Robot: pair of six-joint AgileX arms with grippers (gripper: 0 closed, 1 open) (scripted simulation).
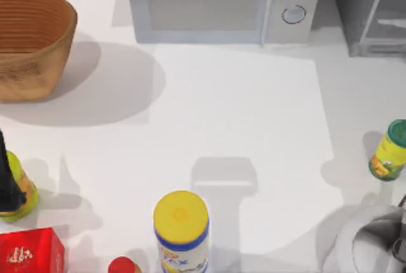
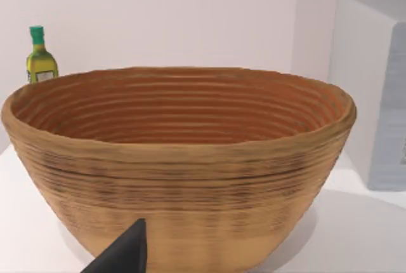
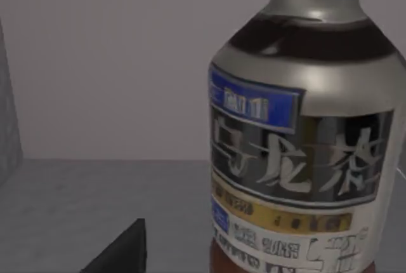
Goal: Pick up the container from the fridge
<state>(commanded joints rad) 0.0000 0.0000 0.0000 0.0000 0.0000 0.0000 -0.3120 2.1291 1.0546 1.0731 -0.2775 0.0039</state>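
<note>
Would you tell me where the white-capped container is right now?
In the right wrist view the container stands upright on the fridge's grey floor, close before the right tool.

The microwave (image 1: 222, 3) is seen at the table's far edge. The woven basket (image 1: 28, 41) is set well to its left, the fridge (image 1: 371, 9) just beside its right, the yellow-lidded canister (image 1: 181, 230) well in front.

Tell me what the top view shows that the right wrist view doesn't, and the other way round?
Top view alone: the table, a woven basket, the microwave, a yellow-lidded canister, a green-capped yellow jar and a red box.

Right wrist view alone: the container close up, white-capped with a printed label, standing on a grey floor.

Shared: probably the fridge, seen from above in one, apparently from inside in the other.
</note>
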